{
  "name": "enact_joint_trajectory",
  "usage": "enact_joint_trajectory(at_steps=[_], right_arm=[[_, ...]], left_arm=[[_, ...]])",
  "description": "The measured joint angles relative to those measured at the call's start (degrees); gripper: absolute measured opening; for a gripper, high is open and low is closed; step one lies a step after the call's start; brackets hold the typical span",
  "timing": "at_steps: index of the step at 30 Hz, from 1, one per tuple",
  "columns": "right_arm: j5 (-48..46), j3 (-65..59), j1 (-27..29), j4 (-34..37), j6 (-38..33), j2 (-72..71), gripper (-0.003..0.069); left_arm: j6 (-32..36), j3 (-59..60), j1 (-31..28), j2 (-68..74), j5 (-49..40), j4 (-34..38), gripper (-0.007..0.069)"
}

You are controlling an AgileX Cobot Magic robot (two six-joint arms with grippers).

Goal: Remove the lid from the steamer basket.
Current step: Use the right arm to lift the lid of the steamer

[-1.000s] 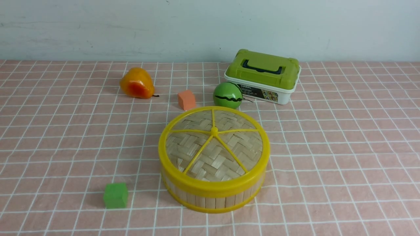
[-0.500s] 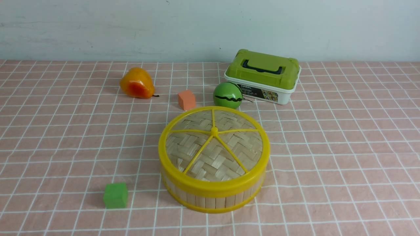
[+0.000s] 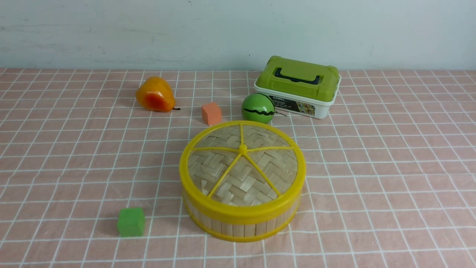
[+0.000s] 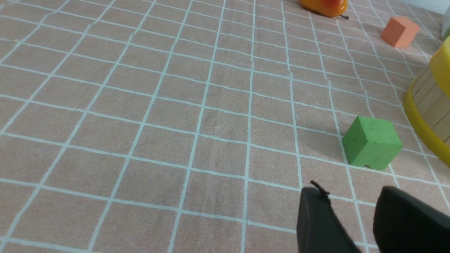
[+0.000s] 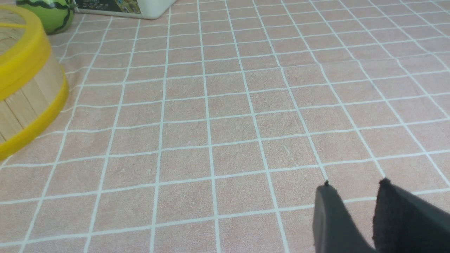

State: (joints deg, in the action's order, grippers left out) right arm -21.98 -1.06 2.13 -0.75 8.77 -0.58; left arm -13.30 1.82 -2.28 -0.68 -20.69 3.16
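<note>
The lid (image 3: 242, 163), woven pale bamboo with a yellow rim and spokes, sits flat and closed on the steamer basket (image 3: 241, 227) in the middle of the checked cloth. Neither arm shows in the front view. In the left wrist view my left gripper (image 4: 351, 193) hovers open over bare cloth, with the basket wall (image 4: 427, 105) off to one side. In the right wrist view my right gripper (image 5: 355, 184) is also open with nothing between its fingers, and the basket (image 5: 28, 102) with the lid's rim (image 5: 21, 66) lies well away from it.
A green cube (image 3: 131, 222) lies front left of the basket, close to my left gripper. Behind the basket are an orange cube (image 3: 211, 113), a toy watermelon (image 3: 257, 108), an orange pear (image 3: 155, 94) and a white box with a green lid (image 3: 298, 86).
</note>
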Motion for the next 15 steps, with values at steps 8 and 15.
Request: enact_joint_trajectory(at_steps=[8, 15], right_arm=[[-0.32, -0.3, 0.0, 32.22, 11.7, 0.0, 0.0183], [0.65, -0.46, 0.08, 45.59, 13.7, 0.0, 0.0189]], left_arm=[[0.0, 0.0, 0.0, 0.0, 0.0, 1.19, 0.0239], [0.0, 0.0, 0.0, 0.0, 0.0, 1.19, 0.0239]])
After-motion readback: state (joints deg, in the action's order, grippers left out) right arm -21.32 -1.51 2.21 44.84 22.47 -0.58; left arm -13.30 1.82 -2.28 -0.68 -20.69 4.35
